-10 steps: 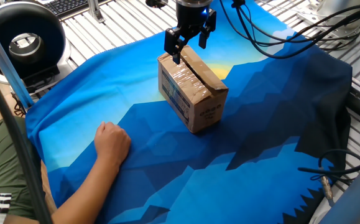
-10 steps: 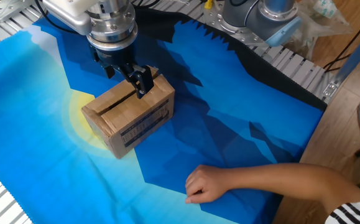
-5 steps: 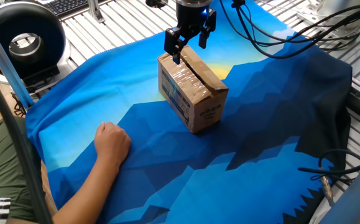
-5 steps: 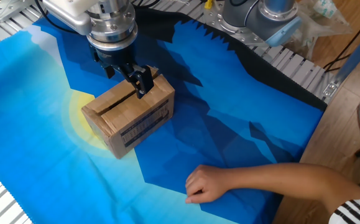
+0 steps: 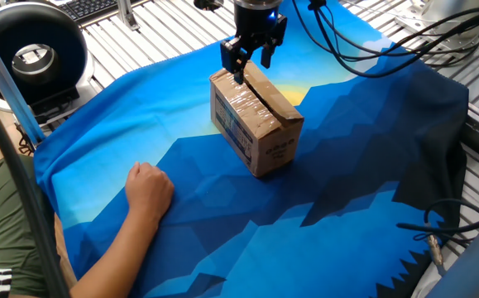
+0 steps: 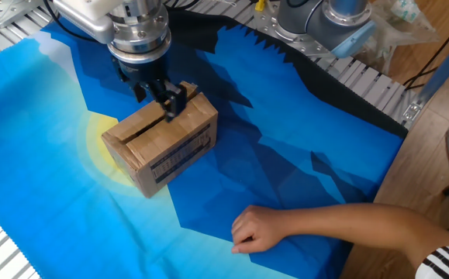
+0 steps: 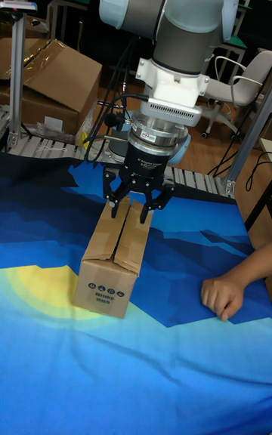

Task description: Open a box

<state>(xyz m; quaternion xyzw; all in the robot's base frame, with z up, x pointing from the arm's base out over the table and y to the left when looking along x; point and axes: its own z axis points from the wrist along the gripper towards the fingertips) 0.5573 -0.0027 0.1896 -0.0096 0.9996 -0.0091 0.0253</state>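
Note:
The box (image 5: 260,132) is a small brown carton standing on the blue cloth, its top flaps lying flat with a seam along the middle and shiny tape on one half. A blue printed label faces the front left in one fixed view. My gripper (image 5: 253,69) points straight down at the far end of the box top (image 6: 166,151). In the tall fixed view my gripper (image 7: 131,212) has one fingertip on either side of the seam of the box (image 7: 109,269). Its fingers stand a small way apart, and nothing shows between them. From the other side my gripper (image 6: 158,103) hovers a little way above the top.
A person's hand (image 5: 150,189) rests on the cloth in front of the box, with the forearm (image 6: 340,221) reaching in from the edge. A black round device (image 5: 32,54) stands at the back left. Black cables (image 5: 371,50) hang behind the arm. Larger cartons (image 7: 45,80) sit off the table.
The gripper's fingers have drawn closer together over the far end of the box top. The box and the person's hand have stayed where they were.

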